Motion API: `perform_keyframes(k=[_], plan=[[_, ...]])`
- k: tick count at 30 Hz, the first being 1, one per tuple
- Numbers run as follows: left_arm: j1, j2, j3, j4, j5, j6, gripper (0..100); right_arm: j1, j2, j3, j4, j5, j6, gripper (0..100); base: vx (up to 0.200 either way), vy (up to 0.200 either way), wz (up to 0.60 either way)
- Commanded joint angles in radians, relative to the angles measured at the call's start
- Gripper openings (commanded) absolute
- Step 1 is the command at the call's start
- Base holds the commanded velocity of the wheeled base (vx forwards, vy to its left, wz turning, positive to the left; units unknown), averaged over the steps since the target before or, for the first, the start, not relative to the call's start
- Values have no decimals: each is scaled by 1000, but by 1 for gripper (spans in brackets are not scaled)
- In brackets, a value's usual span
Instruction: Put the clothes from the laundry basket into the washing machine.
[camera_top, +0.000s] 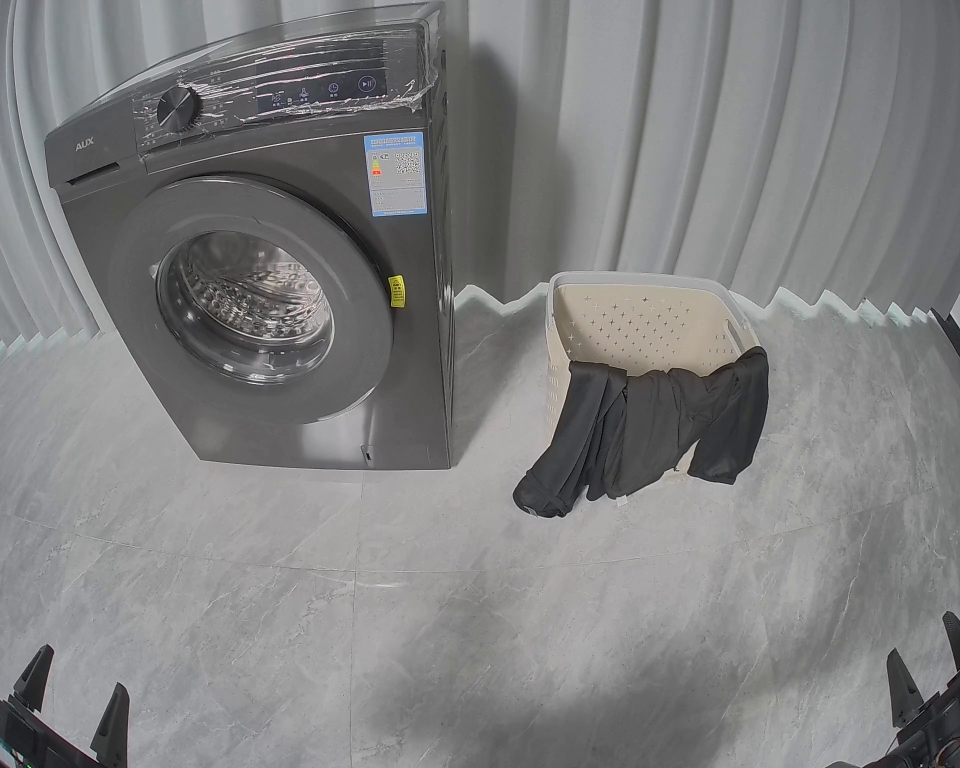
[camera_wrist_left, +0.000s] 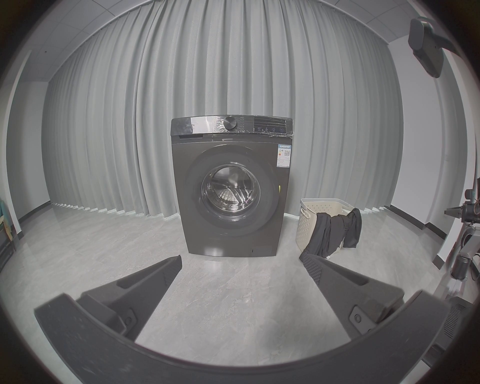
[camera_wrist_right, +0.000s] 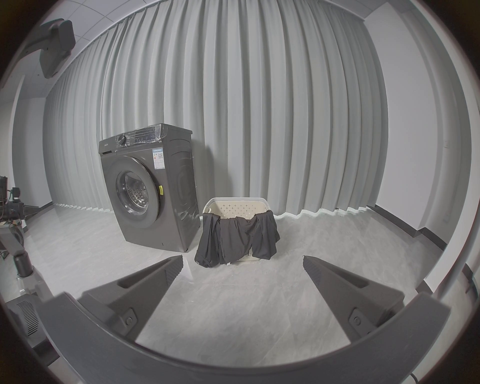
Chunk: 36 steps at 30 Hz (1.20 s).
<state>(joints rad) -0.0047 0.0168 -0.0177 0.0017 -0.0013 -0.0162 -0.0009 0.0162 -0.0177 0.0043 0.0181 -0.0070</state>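
Observation:
A dark grey washing machine (camera_top: 260, 250) stands at the back left with its round glass door shut. To its right sits a cream laundry basket (camera_top: 640, 320). A black garment (camera_top: 650, 425) hangs over the basket's front rim, one end touching the floor. My left gripper (camera_top: 72, 695) is open at the lower left edge of the head view, far from both. My right gripper (camera_top: 925, 665) is open at the lower right edge. The left wrist view faces the washing machine (camera_wrist_left: 230, 187); the right wrist view faces the black garment (camera_wrist_right: 237, 239) and the basket (camera_wrist_right: 237, 206).
Grey marble-look floor tiles (camera_top: 450, 620) stretch bare between me and the machine. White pleated curtains (camera_top: 700, 130) cover the back wall. My right arm and part of my body show at the right side of the left wrist view.

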Motion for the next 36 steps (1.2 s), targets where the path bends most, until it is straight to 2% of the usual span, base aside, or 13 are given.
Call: perform_keyframes(k=[1,29,36], plan=[[0,-15,16,0,0,-1,100,1,-16,18,0,2,-1,100,0,-200,0],[0,-15,16,-2,1,1,100,1,-16,18,0,2,-1,100,0,-200,0],[0,-15,16,-2,1,2,100,1,-16,18,0,2,-1,100,0,0,0]])
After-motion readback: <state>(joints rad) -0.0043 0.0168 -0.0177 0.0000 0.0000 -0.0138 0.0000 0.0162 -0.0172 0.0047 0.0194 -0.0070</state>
